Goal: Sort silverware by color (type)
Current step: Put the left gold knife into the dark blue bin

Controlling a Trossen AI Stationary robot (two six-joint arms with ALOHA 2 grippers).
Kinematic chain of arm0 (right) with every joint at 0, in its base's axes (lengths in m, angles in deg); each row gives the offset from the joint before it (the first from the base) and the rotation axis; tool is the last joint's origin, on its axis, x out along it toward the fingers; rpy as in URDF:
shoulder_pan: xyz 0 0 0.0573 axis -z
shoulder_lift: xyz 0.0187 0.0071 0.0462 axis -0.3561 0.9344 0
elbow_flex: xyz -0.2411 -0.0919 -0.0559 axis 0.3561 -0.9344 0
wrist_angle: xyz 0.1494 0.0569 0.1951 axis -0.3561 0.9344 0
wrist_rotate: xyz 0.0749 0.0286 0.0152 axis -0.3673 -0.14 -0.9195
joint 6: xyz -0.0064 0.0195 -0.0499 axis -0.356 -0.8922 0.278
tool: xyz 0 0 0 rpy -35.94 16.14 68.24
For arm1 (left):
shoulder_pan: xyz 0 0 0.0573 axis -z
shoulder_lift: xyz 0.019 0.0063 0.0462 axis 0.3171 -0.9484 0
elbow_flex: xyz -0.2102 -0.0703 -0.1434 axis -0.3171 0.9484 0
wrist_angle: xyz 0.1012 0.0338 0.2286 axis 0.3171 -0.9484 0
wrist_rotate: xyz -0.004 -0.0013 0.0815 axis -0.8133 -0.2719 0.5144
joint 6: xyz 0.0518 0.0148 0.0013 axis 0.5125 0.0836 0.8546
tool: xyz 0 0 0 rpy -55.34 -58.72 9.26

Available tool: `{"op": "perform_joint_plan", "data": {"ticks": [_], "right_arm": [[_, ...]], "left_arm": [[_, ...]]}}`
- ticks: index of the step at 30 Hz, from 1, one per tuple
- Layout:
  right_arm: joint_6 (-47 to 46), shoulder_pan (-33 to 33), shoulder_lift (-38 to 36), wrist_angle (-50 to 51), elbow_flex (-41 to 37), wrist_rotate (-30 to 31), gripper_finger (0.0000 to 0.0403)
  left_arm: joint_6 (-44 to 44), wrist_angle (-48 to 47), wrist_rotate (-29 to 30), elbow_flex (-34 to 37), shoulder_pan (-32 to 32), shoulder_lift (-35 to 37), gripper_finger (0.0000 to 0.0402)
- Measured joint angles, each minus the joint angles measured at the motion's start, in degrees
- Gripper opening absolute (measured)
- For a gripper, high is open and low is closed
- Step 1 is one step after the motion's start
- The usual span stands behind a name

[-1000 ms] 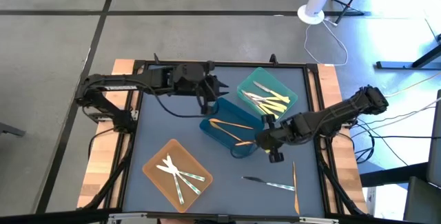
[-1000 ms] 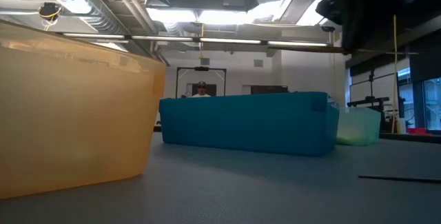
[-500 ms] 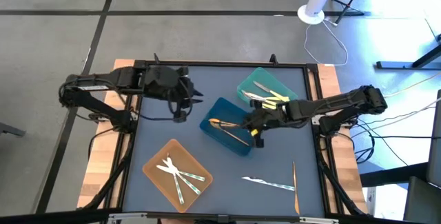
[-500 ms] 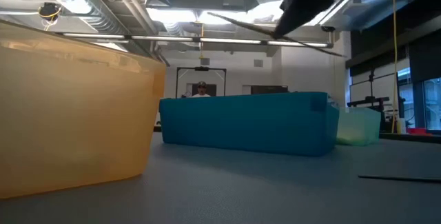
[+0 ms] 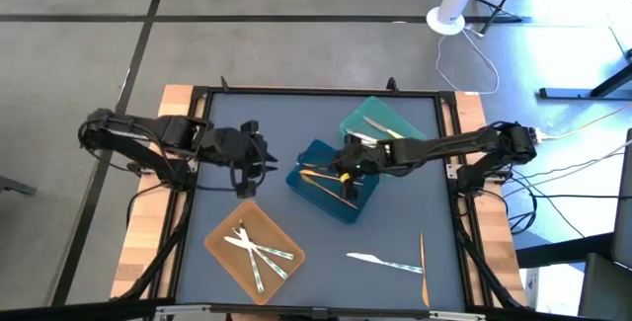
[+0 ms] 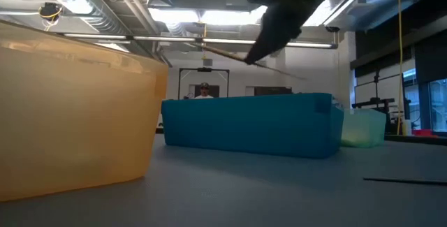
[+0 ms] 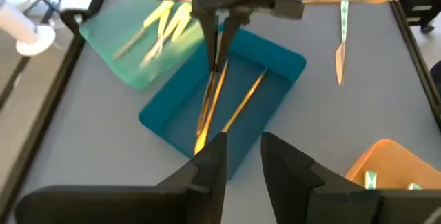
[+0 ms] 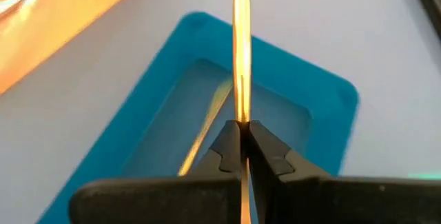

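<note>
Grey tiled floor (image 5: 89,54) surrounds the tabletop (image 5: 227,212); a white fan (image 5: 456,0) stands beyond; ceiling lights (image 6: 188,16) glow.

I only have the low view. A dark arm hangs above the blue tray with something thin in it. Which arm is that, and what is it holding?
Observer: That is the right gripper, shut on an orange utensil.
Operator: Is it over the tray or behind it?
Observer: The high view puts it directly over the blue tray.
Operator: Anything in that tray?
Observer: At least one orange piece lies inside.
</note>
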Motion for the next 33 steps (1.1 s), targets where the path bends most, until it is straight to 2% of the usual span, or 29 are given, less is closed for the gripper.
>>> {"op": "perform_joint_plan", "data": {"ticks": [9, 19, 25, 33], "right_arm": [[0.12, 1.0, 4.04, -2.41, -0.1, -1.85, 0.0], [-0.44, 1.05, 7.91, -2.92, 0.05, -2.02, 0.0], [-0.81, 1.03, 10.67, -1.49, -0.07, -2.02, 0.0], [-0.88, 1.03, 15.28, -2.41, -0.04, -2.02, 0.0]], "left_arm": [[-5.91, 8.19, 0.96, 13.53, 3.07, 3.87, 0.0084], [-6.45, 24.49, 0.57, 25.32, 3.85, 4.2, 0.0084], [-6.47, 30.7, 0.5, 29.5, 3.84, 4.19, 0.0084], [-6.47, 33.06, 0.5, 30.81, 3.8, 4.2, 0.0084]]}}
